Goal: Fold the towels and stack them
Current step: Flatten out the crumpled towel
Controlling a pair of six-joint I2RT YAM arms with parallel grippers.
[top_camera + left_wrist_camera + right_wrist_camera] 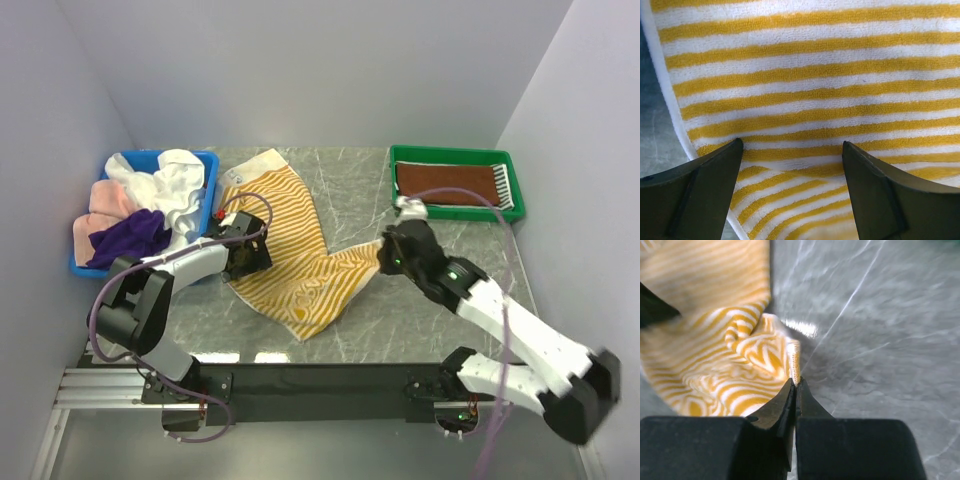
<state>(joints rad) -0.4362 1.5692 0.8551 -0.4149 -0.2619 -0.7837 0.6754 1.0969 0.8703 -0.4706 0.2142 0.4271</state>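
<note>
While the right gripper has its fingers pressed together on the right-hand corner of the yellow-white striped towel, the left gripper hangs over that towel's left edge. Its jaws are wide apart and hold nothing. In its wrist view the stripes and white hem show between the two fingers.

The towel lies skewed and rumpled on the grey marbled table, bunched into a ridge just ahead of the right gripper's pinch. I take this for the spreading step before the first fold, since the cloth is not yet flat or square. The next move seems to call for the left gripper to close on the hem beneath it. Both arms could then draw the towel taut.

Just beside the towel's upper left edge is a blue bin, heaped with a white towel, a pink towel and a purple towel, all unfolded. Well apart from the towel, off its far right, a green tray holds a folded brown towel. What looks like a white fringe lies at the brown one's right end.

Nothing lies on the yellow towel. The bin crowding the left arm looks like the only hindrance.
</note>
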